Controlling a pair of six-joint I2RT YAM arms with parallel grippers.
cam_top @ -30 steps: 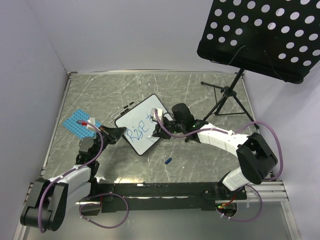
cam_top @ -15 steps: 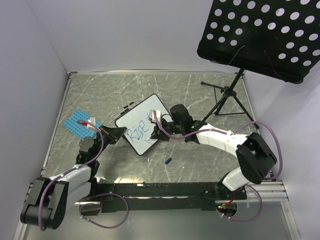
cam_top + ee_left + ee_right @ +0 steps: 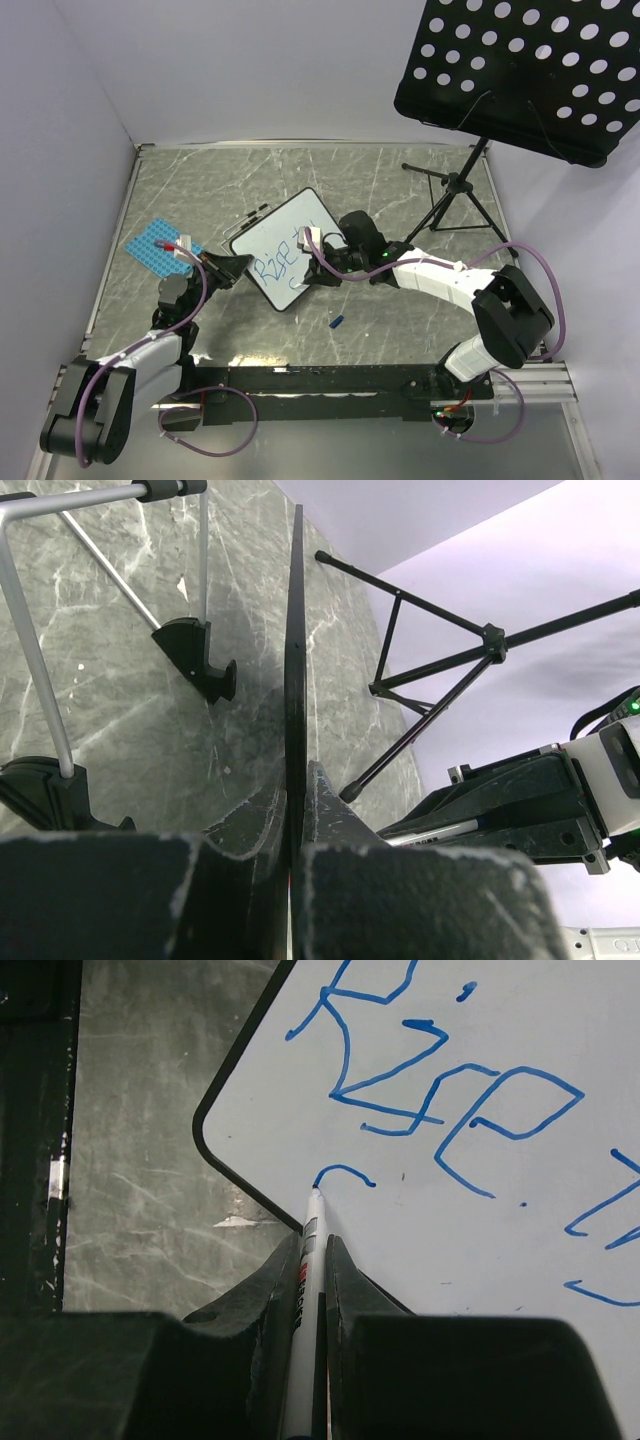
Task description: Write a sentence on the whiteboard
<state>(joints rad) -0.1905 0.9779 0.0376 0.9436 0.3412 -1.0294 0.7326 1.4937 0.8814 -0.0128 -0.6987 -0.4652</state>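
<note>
The marker (image 3: 313, 1218) is clamped between the fingers of the right gripper (image 3: 312, 1248), which are closed tight on its white barrel. Only the tip end projects forward of them. The tip is set on the whiteboard (image 3: 260, 1080) at the leading end of a short curved stroke, just inside the rounded corner. That stroke opens a second line beneath the sentence (image 3: 440, 1110), of which "Rise" and the first marks of a further word are legible in blue. The barrel is held low, presumably so that the tip stays in the wrist camera's sight.

The left gripper (image 3: 297, 805) is closed on the thin black edge of the board, one finger on each face. In the top view the board is seen near the middle of the table (image 3: 380, 180), between the two arms. The hold is judged to brace the light board against the push of the tip.

A small blue piece (image 3: 337, 322), possibly the marker's cap, lies on the table just before the board. The blue studded plate (image 3: 148, 245) and the music stand (image 3: 520, 70) are apart from the work.
</note>
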